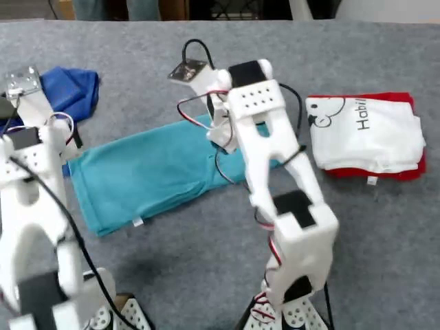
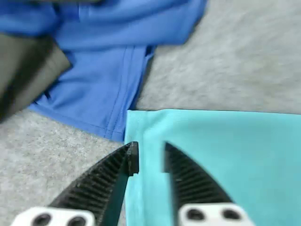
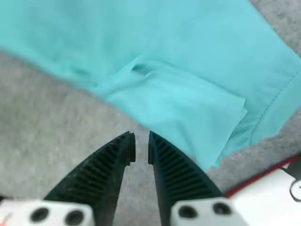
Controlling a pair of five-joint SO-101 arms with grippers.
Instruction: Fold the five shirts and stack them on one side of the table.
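A teal shirt (image 1: 144, 172) lies folded into a long strip across the middle of the grey table. My left gripper (image 2: 150, 157) hovers open by a small gap over the teal shirt's (image 2: 225, 160) corner, nothing between its fingers. Just beyond that corner lies a crumpled blue shirt (image 2: 108, 70), seen at the far left (image 1: 72, 89) in the high view. My right gripper (image 3: 141, 143) is slightly open and holds nothing, at the edge of the teal shirt (image 3: 178, 56) near its other end. A folded white shirt (image 1: 364, 134) rests on a folded red shirt (image 1: 412, 168) at the right.
A dark cloth (image 2: 23, 70) lies against the blue shirt at the table's left edge. The right arm (image 1: 275, 151) stretches over the table's middle, between the teal shirt and the stack. Bare grey table (image 1: 192, 261) lies in front of the teal shirt.
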